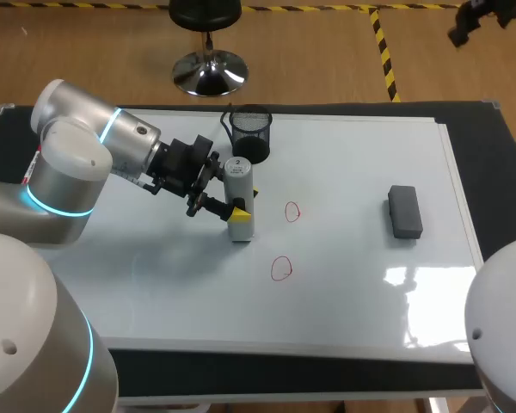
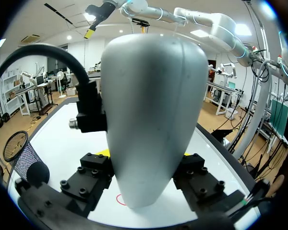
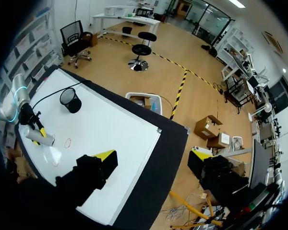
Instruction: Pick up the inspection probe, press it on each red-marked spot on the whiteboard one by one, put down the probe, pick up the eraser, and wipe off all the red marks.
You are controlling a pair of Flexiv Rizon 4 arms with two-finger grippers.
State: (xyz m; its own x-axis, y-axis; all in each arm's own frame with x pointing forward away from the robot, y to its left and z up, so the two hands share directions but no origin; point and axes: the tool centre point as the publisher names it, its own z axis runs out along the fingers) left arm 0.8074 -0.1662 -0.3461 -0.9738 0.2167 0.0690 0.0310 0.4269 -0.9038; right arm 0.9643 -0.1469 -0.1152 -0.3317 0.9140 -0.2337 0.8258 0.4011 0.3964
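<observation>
probe (image 1: 237, 176): pale grey cylinder, rounded body, upright on the whiteboard (image 1: 353, 284), left of centre.
left gripper (image 1: 241, 206): jaws closed on the probe from two sides.
marks: two loops, far red mark (image 1: 292, 211) and near red mark (image 1: 281, 268), right of the probe, apart from it.
edges: eraser (image 1: 405, 211) near the right edge; mesh cup (image 1: 249, 133) at the far edge.
open room: bare board between marks and eraser.
count: one probe, one eraser, one cup.

White whiteboard (image 1: 344, 172); two red marks (image 1: 281, 269) (hollow loops); dark grey eraser (image 1: 404, 212); black mesh cup (image 1: 250, 131); pale grey probe (image 1: 237, 185).
</observation>
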